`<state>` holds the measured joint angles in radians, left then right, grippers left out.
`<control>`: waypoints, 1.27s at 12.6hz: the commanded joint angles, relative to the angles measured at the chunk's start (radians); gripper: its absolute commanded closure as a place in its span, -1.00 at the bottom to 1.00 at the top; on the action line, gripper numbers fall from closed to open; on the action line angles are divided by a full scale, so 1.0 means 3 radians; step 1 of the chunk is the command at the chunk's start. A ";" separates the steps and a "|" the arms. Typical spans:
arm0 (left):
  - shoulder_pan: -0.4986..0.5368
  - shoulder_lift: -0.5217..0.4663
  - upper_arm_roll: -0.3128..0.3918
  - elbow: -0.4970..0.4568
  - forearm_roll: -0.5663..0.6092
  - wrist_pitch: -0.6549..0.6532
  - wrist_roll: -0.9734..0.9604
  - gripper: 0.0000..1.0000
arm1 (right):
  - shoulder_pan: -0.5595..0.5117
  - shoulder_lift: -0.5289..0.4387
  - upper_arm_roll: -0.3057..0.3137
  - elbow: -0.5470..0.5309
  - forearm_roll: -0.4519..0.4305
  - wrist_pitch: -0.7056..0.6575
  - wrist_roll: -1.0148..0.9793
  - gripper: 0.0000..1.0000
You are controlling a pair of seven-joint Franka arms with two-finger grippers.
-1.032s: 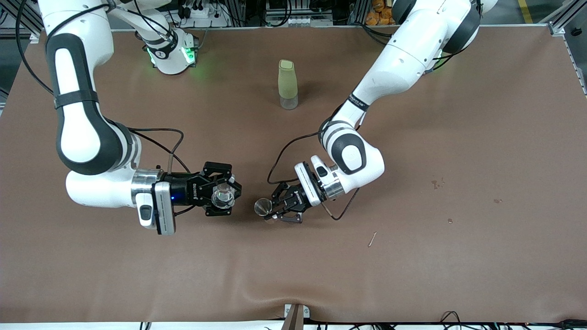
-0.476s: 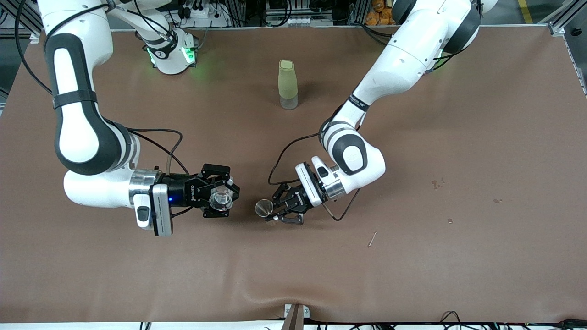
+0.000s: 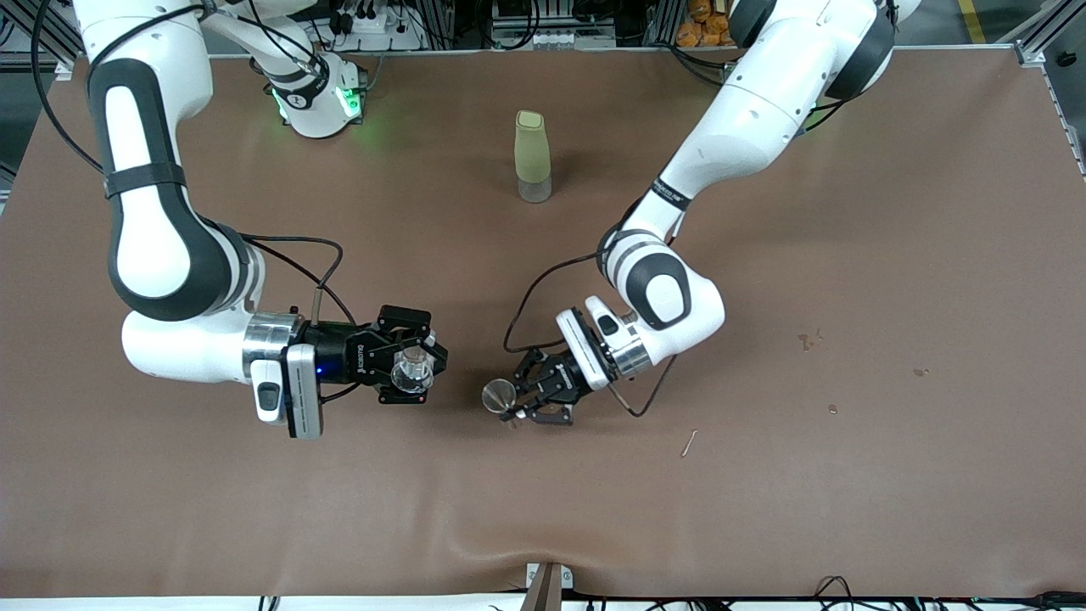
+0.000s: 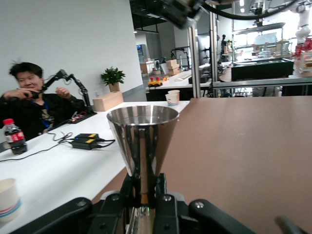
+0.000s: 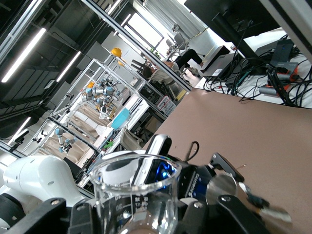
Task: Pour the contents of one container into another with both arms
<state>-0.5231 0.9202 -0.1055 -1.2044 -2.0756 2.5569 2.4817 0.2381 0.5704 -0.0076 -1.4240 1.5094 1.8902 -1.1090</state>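
Observation:
My right gripper (image 3: 413, 370) is shut on a clear glass beaker (image 3: 412, 368) with printed graduations, held tilted over the middle of the brown table (image 3: 764, 475). The right wrist view shows the beaker (image 5: 134, 195) close up, with my right gripper (image 5: 134, 217) clamped round its body. My left gripper (image 3: 512, 405) is shut on the narrow stem of a shiny metal funnel (image 3: 497, 395), a short way from the beaker toward the left arm's end. In the left wrist view the funnel (image 4: 142, 131) stands upright above my left gripper (image 4: 144, 184). The funnel (image 5: 221, 188) also shows past the beaker.
A tall pale green bottle (image 3: 532, 156) with a clear base stands upright, farther from the front camera than both grippers. A small stick (image 3: 689, 442) and a few dark stains (image 3: 806, 341) lie toward the left arm's end. The table cover bulges near the front edge (image 3: 509, 543).
My left gripper has carried the funnel a little nearer the front camera and toward the left arm's end. The right gripper and beaker have hardly shifted.

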 commanded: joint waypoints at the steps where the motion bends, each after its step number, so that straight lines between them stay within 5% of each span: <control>1: 0.0026 -0.0056 -0.0006 0.0001 -0.0133 0.0042 0.0113 1.00 | -0.0113 -0.0112 -0.0011 -0.0085 -0.0005 -0.0052 0.0051 1.00; 6: -0.0030 -0.0015 0.0040 0.0072 -0.0341 0.0052 0.0118 1.00 | -0.0374 -0.0122 -0.0011 -0.0085 -0.0316 -0.0404 -0.0046 1.00; 16: -0.0113 -0.0020 0.0081 0.0062 -0.0751 0.0052 0.0435 1.00 | -0.0226 -0.0071 0.0010 -0.0080 -0.0317 -0.0425 -0.0138 1.00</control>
<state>-0.5462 0.9182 -0.0924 -1.1921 -2.2647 2.5569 2.5855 0.1775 0.5620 -0.0083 -1.4327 1.4221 1.7701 -1.1231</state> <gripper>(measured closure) 0.797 0.881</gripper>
